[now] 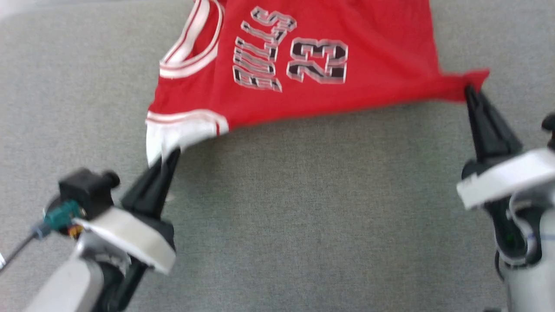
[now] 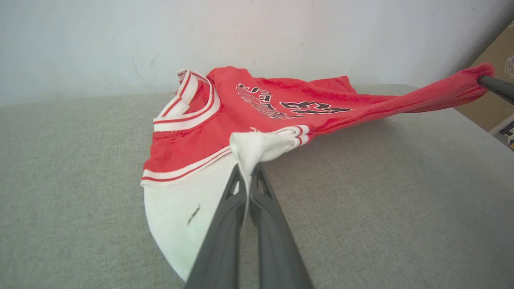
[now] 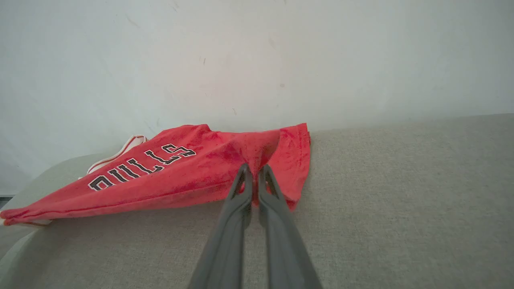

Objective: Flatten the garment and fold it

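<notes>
The garment [image 1: 329,56] is a red jersey-style shirt with white sleeves, striped trim and black lettering, and its near edge is lifted off the grey surface. My left gripper [image 1: 170,155] is shut on the white sleeve at the lower left; the left wrist view shows the sleeve cloth [image 2: 257,146] pinched between the closed fingers [image 2: 225,224]. Stretching the cloth taut, my right gripper [image 1: 469,90] is shut on the red hem corner at the right. In the right wrist view the fingers [image 3: 235,208] pinch red fabric of the garment [image 3: 172,176].
A grey fabric-covered surface [image 1: 303,208] lies under everything, with open room in front of the garment. Behind it stands a pale wall [image 3: 257,60]. A brown cardboard box [image 2: 496,80] shows past the surface's right edge in the left wrist view.
</notes>
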